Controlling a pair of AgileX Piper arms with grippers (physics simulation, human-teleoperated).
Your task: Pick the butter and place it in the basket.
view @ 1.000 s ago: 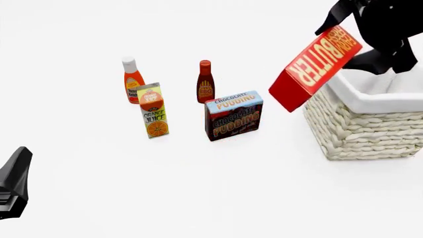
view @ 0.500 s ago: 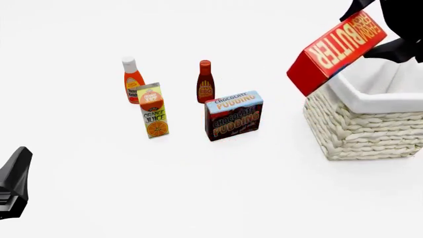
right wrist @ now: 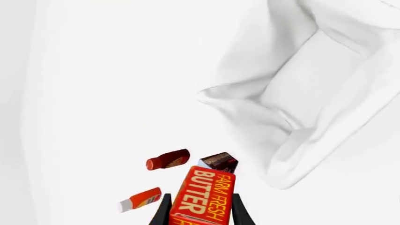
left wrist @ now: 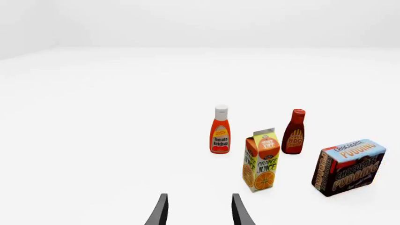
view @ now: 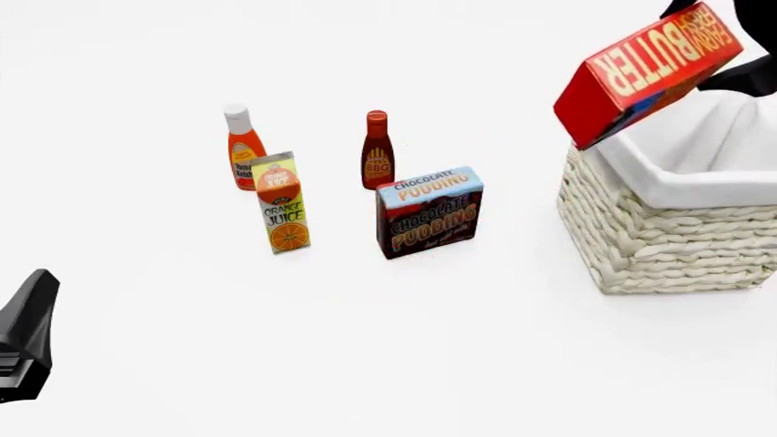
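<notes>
- Front view: the left gripper (view: 27, 335) sat near the table's near-left edge, away from the task; the left wrist view showed its fingers (left wrist: 161, 212) spread with nothing between them.
- Toward the middle of the table stood the ketchup bottle (view: 244, 146), orange juice carton (view: 282, 202), BBQ sauce bottle (view: 378, 150) and chocolate pudding box (view: 430, 211).
- At the right edge, the butter (view: 647, 75) hung tilted in the air over the basket (view: 668, 232) rim, pinched by the right gripper (right wrist: 200, 212).
- Step in hand: transport. The next move likely called for carrying the butter further over the lining, lowering, then releasing.
</notes>
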